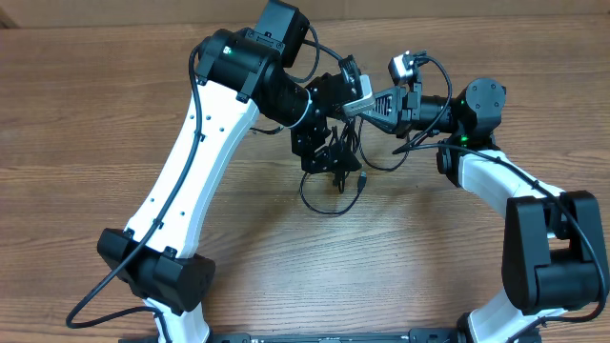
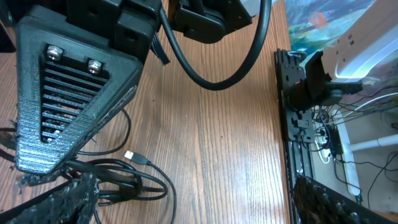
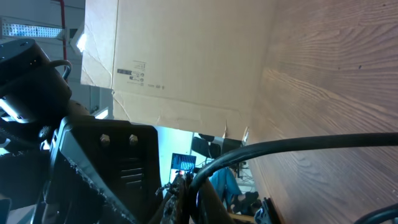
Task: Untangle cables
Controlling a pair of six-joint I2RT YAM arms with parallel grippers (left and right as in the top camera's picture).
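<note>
The cables (image 1: pixel 335 173) lie as a small black bundle with one loose loop on the wooden table, at mid-table. In the left wrist view the cables (image 2: pixel 124 183) are loops by my left finger, with a metal-tipped plug (image 2: pixel 135 157) lying free. My left gripper (image 1: pixel 329 155) hangs right over the bundle, its jaws (image 2: pixel 189 200) spread wide with cable loops and the plug seen between them. My right gripper (image 1: pixel 351 108) is just above and to the right of it. Its fingers (image 3: pixel 186 190) are pressed together, with a black cable (image 3: pixel 298 146) leading away from them.
The right gripper's finger (image 2: pixel 56 99) fills the upper left of the left wrist view. A thick arm cable (image 2: pixel 217 78) loops down there. A cardboard box (image 3: pixel 174 62) stands beyond the table's far edge. The arm bases (image 2: pixel 301 93) sit at the table's near edge.
</note>
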